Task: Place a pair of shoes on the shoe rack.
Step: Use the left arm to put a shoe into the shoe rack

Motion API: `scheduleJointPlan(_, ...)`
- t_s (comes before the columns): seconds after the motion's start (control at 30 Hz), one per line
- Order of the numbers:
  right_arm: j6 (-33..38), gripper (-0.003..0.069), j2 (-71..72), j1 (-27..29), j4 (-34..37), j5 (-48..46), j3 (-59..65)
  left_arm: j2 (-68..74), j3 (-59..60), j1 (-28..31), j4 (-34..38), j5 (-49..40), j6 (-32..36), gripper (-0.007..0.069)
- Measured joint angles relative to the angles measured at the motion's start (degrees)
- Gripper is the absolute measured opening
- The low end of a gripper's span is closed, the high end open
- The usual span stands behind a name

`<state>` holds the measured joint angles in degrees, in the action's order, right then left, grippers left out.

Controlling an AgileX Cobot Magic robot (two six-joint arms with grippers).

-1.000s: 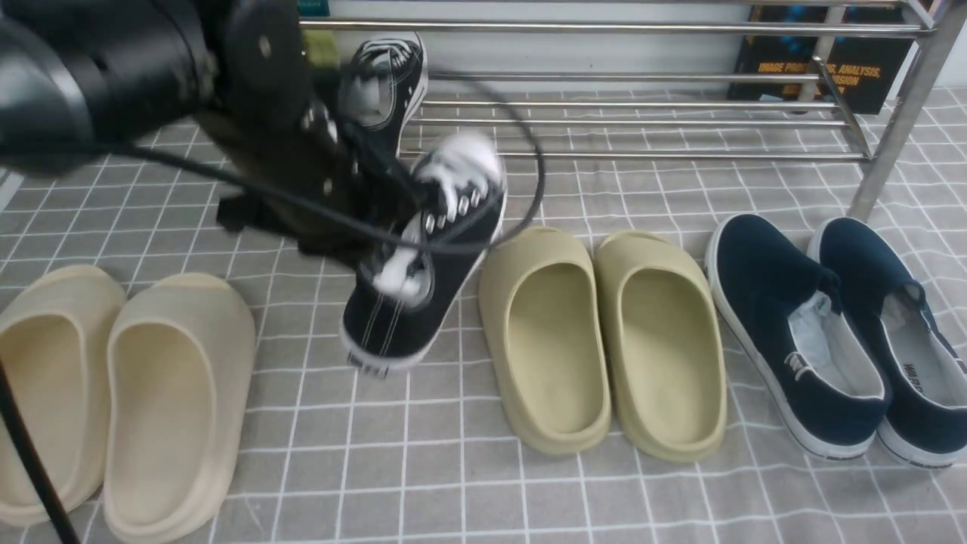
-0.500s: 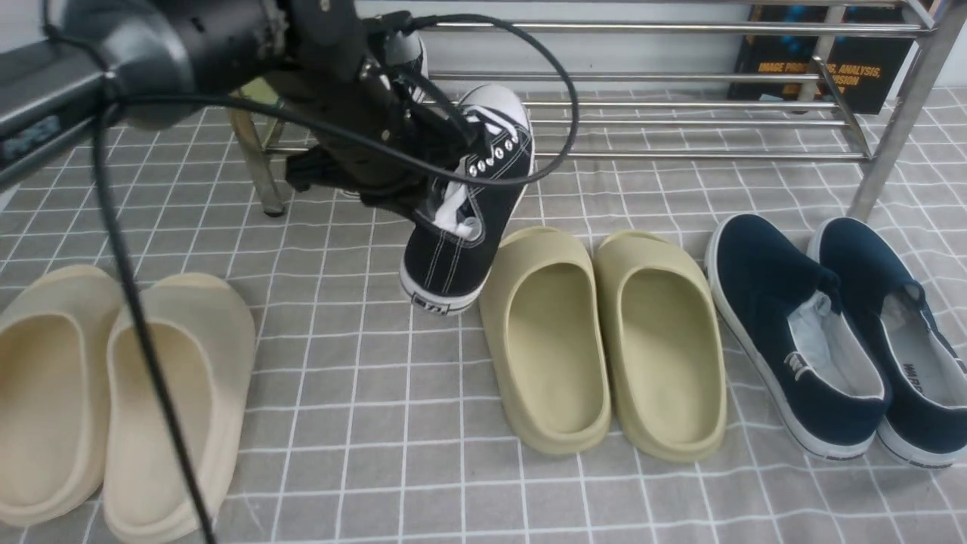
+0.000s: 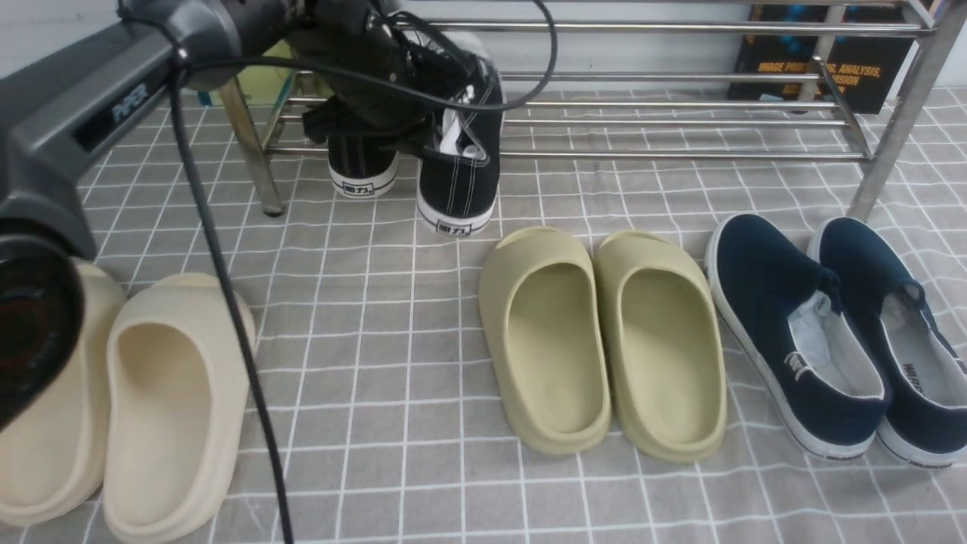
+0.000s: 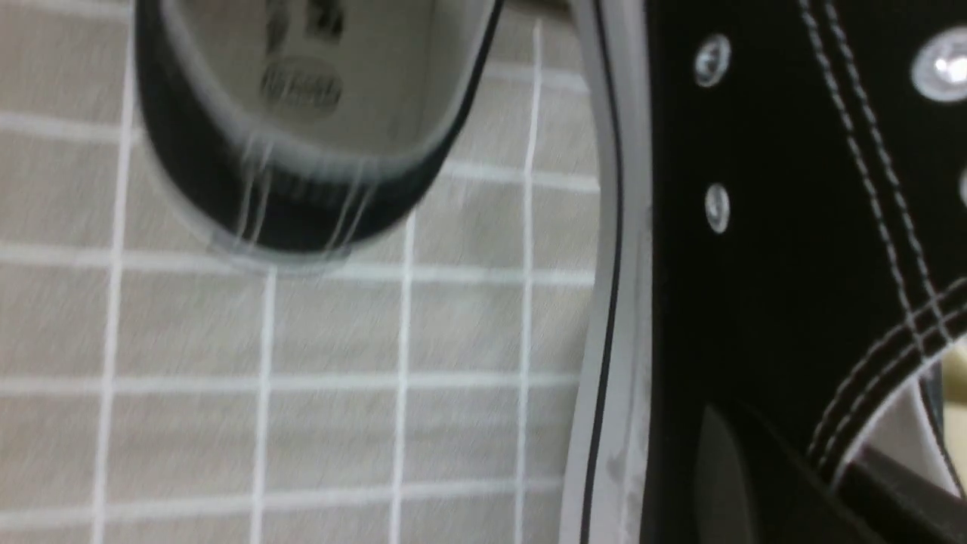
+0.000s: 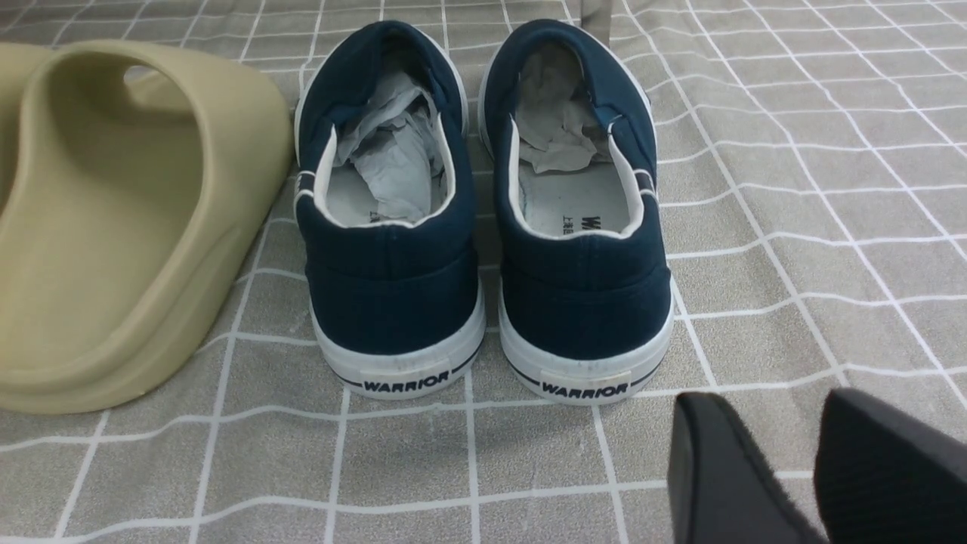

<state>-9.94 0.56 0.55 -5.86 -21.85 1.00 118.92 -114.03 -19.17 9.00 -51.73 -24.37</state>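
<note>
The shoe rack (image 3: 680, 75) of silver tubes spans the back. One black sneaker (image 3: 361, 170) rests on its lower shelf near the left leg, heel toward me. My left gripper (image 3: 430, 113) is shut on the side wall of the second black sneaker (image 3: 461, 181), which is still in the air, a gap away from the first, heel sticking out past the front bar. In the left wrist view the held sneaker (image 4: 755, 227) fills the right side, with one finger (image 4: 718, 468) on its canvas, and the other sneaker's heel (image 4: 302, 189) is beyond. My right gripper (image 5: 770, 453) is open, empty, low over the cloth.
A pair of olive slides (image 3: 597, 340) lies in the middle, a beige pair (image 3: 174, 400) at the near left, and navy slip-ons (image 3: 793, 332) at the right, just in front of my right gripper (image 5: 483, 227). A dark book (image 3: 823, 68) stands behind the rack. Grey checked cloth covers the table.
My left arm carried the sneaker from above the middle of the table forward toward the rack's lower shelf, beside the first sneaker. Nothing else moved.
</note>
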Motion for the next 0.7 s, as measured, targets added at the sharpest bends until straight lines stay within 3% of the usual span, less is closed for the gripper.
scheduleJointPlan(0.33, 0.00, 0.0239, 0.00, 0.00, 0.00, 0.00, 0.00, 6.91, -7.56, 2.70, 0.26, 1.19, -2.48, -0.0013)
scheduleJointPlan(0.7, 0.00, 0.0239, 0.00, 0.00, 0.00, 0.00, 0.00, 9.25, -7.86, 3.71, 0.27, 11.34, -2.42, 0.0033)
